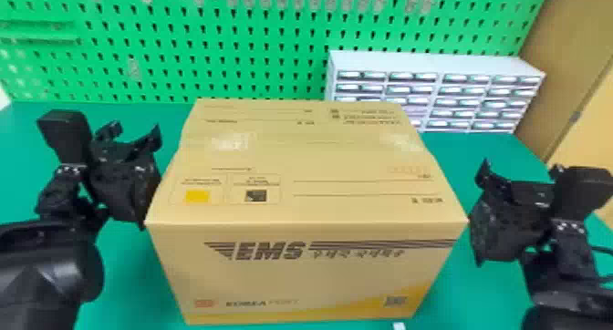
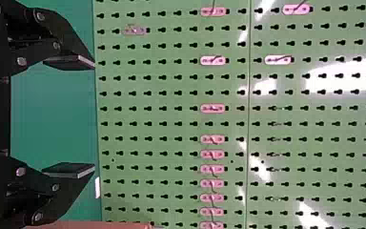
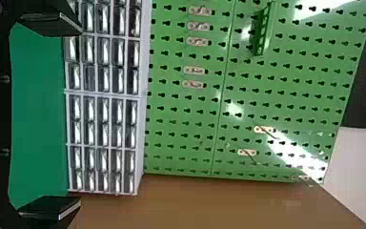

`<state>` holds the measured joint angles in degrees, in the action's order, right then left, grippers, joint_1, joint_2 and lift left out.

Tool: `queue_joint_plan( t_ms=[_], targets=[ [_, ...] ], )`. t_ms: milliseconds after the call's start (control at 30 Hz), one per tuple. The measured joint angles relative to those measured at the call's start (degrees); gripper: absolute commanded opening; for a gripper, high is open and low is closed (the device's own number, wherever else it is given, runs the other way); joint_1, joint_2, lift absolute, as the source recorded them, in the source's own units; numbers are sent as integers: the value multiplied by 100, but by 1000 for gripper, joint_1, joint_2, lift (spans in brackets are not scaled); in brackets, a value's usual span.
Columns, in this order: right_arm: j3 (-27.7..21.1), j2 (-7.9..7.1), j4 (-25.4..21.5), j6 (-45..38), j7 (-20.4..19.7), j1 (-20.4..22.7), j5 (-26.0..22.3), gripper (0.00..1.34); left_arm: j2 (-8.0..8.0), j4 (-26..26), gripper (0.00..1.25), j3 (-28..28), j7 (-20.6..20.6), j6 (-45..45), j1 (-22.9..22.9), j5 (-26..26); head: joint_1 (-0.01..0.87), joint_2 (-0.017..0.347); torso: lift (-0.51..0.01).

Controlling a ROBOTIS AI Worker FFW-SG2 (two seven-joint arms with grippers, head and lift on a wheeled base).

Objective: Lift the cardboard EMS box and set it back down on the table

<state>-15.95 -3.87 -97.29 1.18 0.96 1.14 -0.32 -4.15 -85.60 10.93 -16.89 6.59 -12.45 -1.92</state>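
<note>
In the head view, the left arm (image 1: 45, 270) slants up from the lower left edge, its forearm cut off there, and its gripper (image 1: 134, 129) points forward beside the box's left side, its two flat black fingers spread apart with nothing between them. Whether that gripper touches the cardboard cannot be told. The EMS box (image 1: 305, 279), smooth tan cardboard with a yellow band low on the front and glossy patches on top, sits upright between the arms, over the green table (image 1: 488, 301); its underside is hidden. Behind it rises a perforated green pegboard (image 1: 155, 37), and its far right corner covers part of a pale drawer cabinet (image 1: 438, 64). The right gripper (image 1: 521, 168) points forward beside the box's right side, fingers also wide apart and empty, its forearm cut off at the lower right.
</note>
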Motion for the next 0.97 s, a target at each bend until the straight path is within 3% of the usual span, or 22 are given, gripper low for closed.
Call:
queue_joint_plan(
  t_ms=[367, 967],
  targets=[
    [69, -124, -63, -108, 0, 50, -94, 1269, 2, -9, 761, -33, 27, 0, 4, -5, 678, -14, -89],
    [93, -131, -63, -74, 0, 53, -95, 1269, 2, -9, 761, -79, 37, 0, 0, -2, 678, -14, -89]
  ],
)
